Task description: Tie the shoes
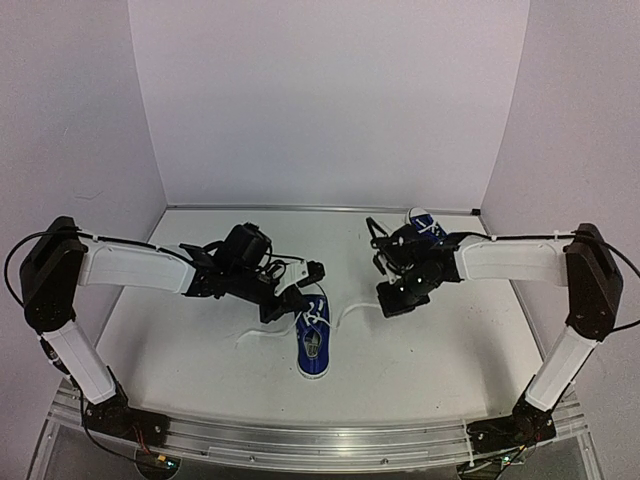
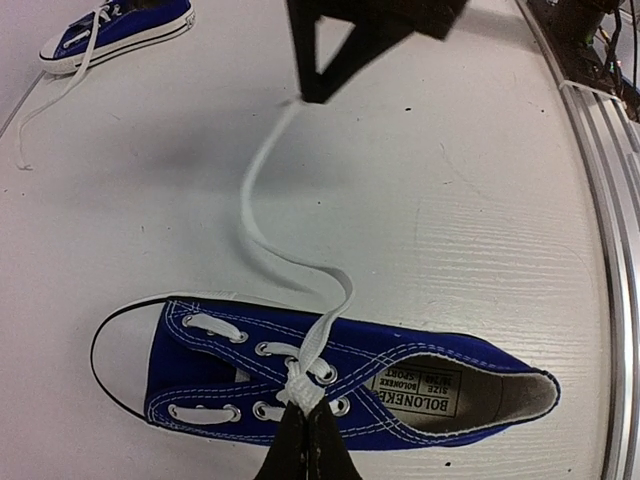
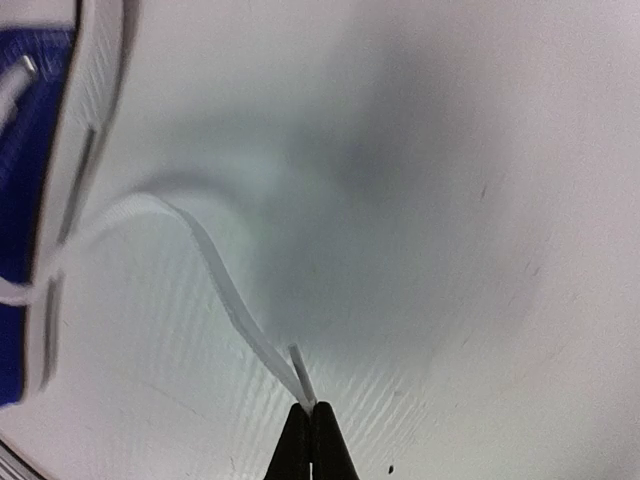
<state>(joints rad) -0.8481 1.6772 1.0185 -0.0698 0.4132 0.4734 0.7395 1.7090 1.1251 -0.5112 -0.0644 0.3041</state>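
Shoe (image 1: 314, 343) in the middle of the table (image 1: 190, 375), toe pointing away from the arm bases, and both arms are working on it. The far shoe (image 1: 424, 224) waits at the back, behind the right arm, with no claw on it.

Left claw (image 2: 302, 425) is pressed together right on the crossing of the lace (image 2: 262, 185) at the upper eyelets, pinning it down. Right claw (image 3: 308, 425) is pinched shut on the very tip of that lace, out to the shoe's right side. The lace runs between them in a slack curve, not taut.

I'd call this the early part of the job: one end drawn out, no loop, no bow anywhere. The second lace end (image 1: 252, 336) lies free on the table to the shoe's left, so the next move probably needs that end brought into play. It also needs the slack taken up without dragging the shoe, and the left claw's hold at the crossing is what would stop that.

The overhead view gives the layout, both shoes and the free end, but the claws are dark lumps there and their grip can't be read. The left wrist view shows the crossing, the eyelets and the right claw above the lace end. Only the right wrist view shows how little of the tip is actually caught, and a slip looks possible.
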